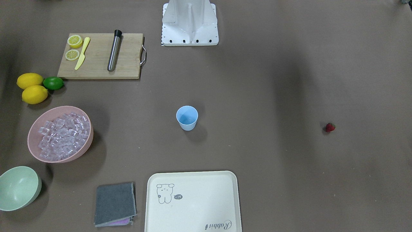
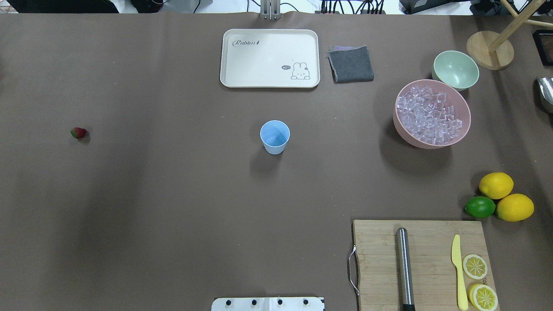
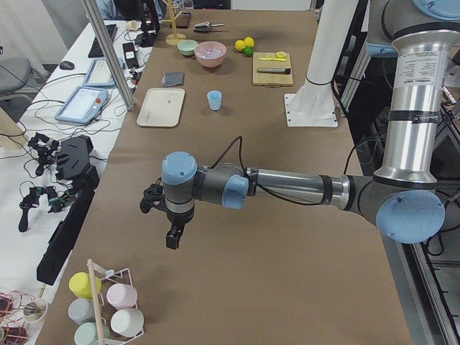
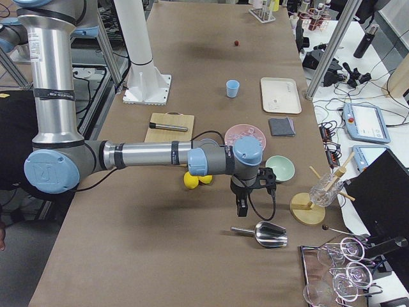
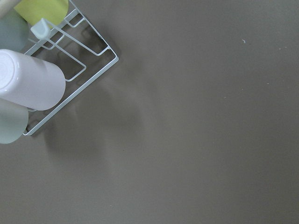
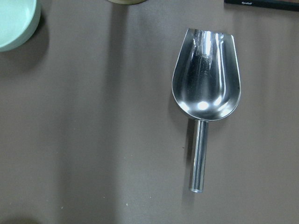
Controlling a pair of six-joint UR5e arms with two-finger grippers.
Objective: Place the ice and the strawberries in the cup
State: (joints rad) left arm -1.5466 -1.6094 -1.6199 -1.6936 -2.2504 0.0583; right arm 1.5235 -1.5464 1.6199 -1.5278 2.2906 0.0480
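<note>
Cannot tell spread from pressed together on left gripper (image 3: pixel 172 241) or right gripper (image 4: pixel 241 208); risks toppling the light empty cup (image 2: pixel 274 136) when pouring ice (image 2: pixel 430 114), or rolling the strawberry (image 2: pixel 78 132) away.

Bare tabletop (image 2: pixel 173 181) all around cup (image 2: pixel 274 137)

Cup (image 2: pixel 274 136): light blue, tapered, upright, mouth up, empty. It stands near the cream tray (image 2: pixel 242 65), on the tray's robot-facing side and apart from it.
Strawberry (image 2: pixel 78 132): one, small, red with a green cap, lying on its side on the bare table, well off to the tray's robot-left side.
Ice (image 2: pixel 430 114): many clear cubes (faint pink cast), heaped in the pink bowl (image 2: pixel 405 133) on the tray's robot-right side.
</note>
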